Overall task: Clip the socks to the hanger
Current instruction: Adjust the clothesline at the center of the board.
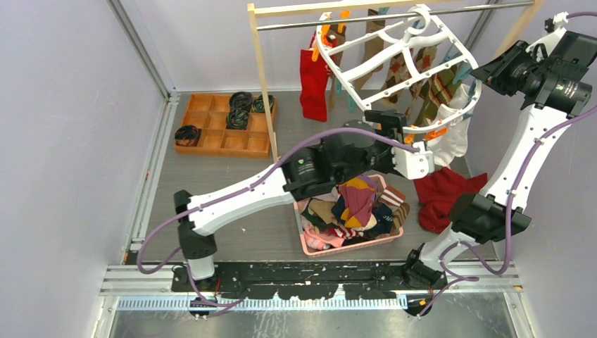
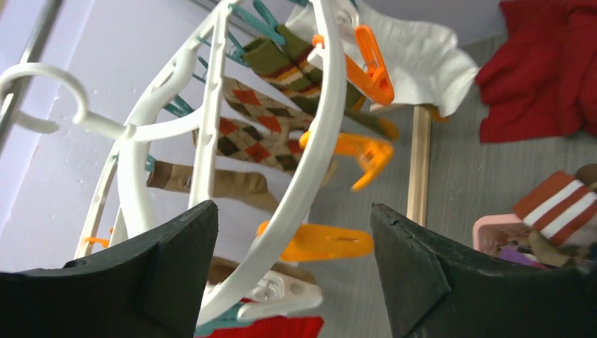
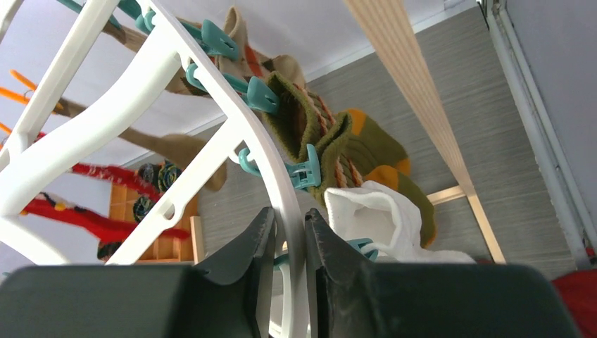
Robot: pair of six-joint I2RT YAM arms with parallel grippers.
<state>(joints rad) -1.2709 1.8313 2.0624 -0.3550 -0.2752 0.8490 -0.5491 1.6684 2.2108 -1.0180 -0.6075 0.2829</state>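
1. Black fingers of the right gripper (image 3: 290, 215) are pinched nearly closed on the rim of the white plastic oval hanger (image 3: 91, 134), with only that rim between them.
2. Left gripper (image 2: 292, 211) has its fingers spread wide, one on each side of the same rim, holding nothing. Whether the rim brushes the left-hand finger low in the view is hard to tell.
3. That hanger hangs tilted by its hook from the metal rail of the wooden-post rack (image 1: 262, 77), above the far right of the grey bench (image 1: 260, 239).
4. Teal and orange pegs hold a brown argyle sock (image 2: 253, 127), an olive striped sock (image 2: 288, 63) and a white fabric sock (image 3: 373, 218).
5. Below the left arm, a pink plastic basket (image 1: 345, 246) holds a heap of mixed-colour socks (image 1: 359, 204).
6. Just beside the basket lies a plain red cloth (image 1: 443, 193).
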